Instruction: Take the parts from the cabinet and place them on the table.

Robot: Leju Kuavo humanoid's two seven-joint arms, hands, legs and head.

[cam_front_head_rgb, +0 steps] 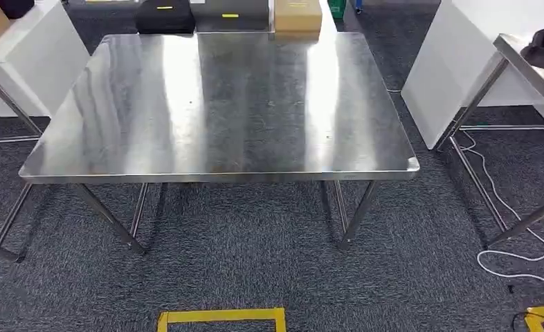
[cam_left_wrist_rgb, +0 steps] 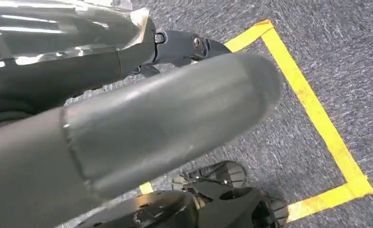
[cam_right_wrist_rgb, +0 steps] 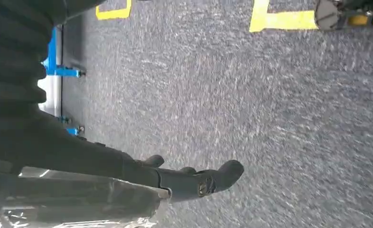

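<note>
yellow floor tape [cam_front_head_rgb: 221, 316], white cable [cam_front_head_rgb: 515, 228], tan box [cam_front_head_rgb: 297, 15], black case [cam_front_head_rgb: 164, 15]

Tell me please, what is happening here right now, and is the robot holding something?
The robot stands on grey carpet in front of a steel table, whose top is bare. Neither hand holds anything: the shiny clear plastic is wrapped around the robot's own arms. Both arms hang low over the carpet, near yellow floor tape. Nothing has been placed on the table yet.
</note>
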